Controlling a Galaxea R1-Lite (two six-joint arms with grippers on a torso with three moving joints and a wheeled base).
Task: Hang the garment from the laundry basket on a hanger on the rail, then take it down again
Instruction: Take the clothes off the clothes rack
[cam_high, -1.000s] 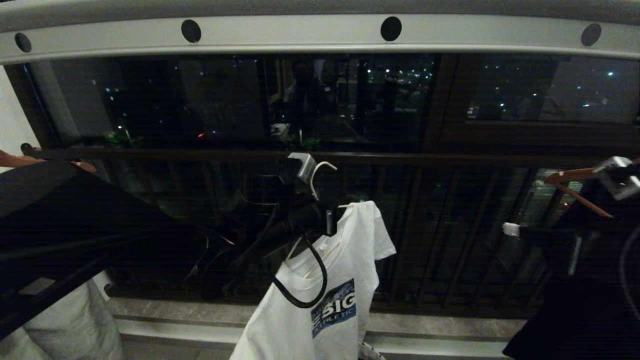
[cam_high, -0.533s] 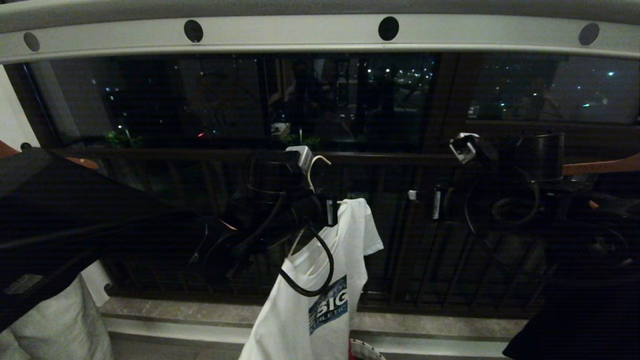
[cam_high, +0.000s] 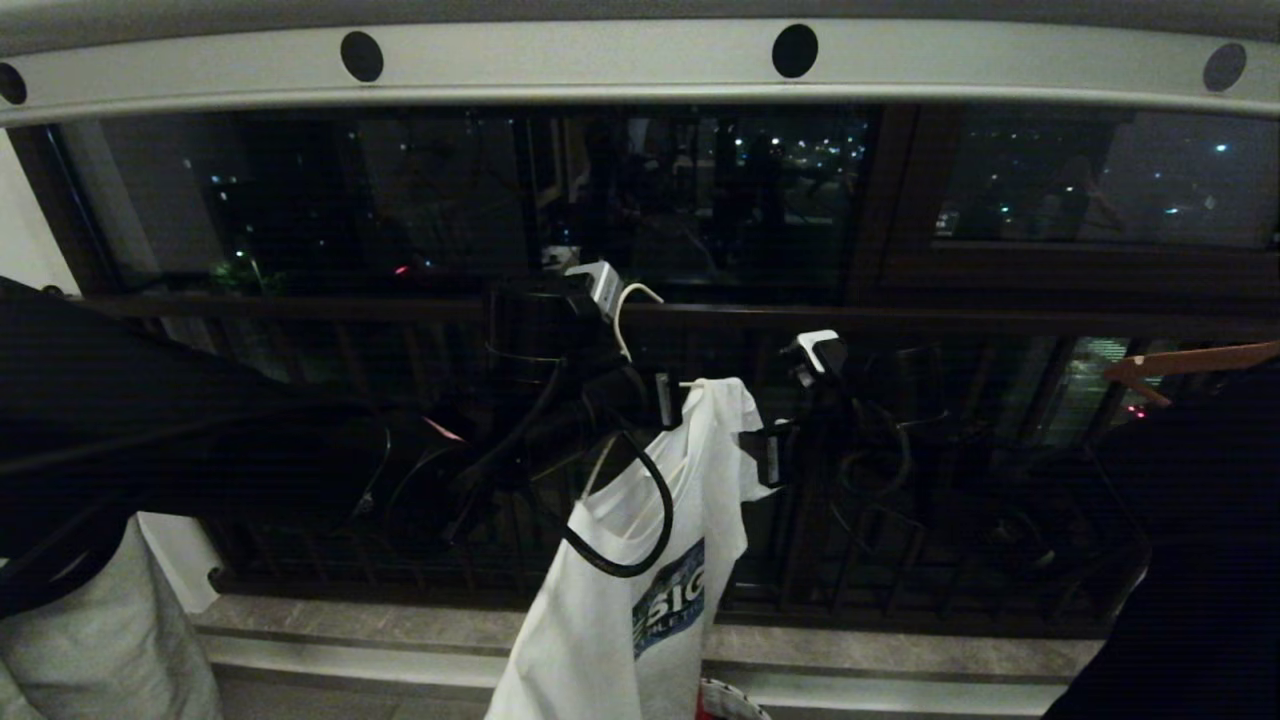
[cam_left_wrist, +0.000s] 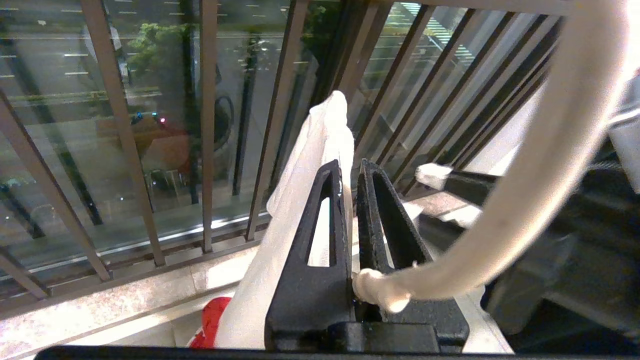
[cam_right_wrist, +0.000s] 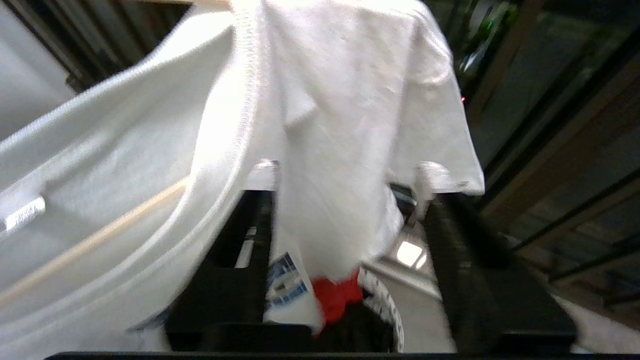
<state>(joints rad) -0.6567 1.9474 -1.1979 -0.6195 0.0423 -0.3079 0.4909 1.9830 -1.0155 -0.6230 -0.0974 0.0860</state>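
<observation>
Garment (cam_high: 640, 600) draped on hanger (cam_high: 625, 320) pinched by left gripper (cam_high: 665, 400); right gripper (cam_right_wrist: 345, 220), jaws wide, should next grasp its sleeve.

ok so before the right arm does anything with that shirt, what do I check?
1. Left claw shut on the hanger neck: ok.
2. Right claw open, one finger on either side of the T-shirt fabric: ok.
3. T-shirt level on the hanger: not ok, it is bunched on one end and hangs lopsided.
4. Other shoulder seated over its hanger end: cannot tell.
5. Hanger hook on the rail: not ok, the hook is free and well below the rail.
</observation>
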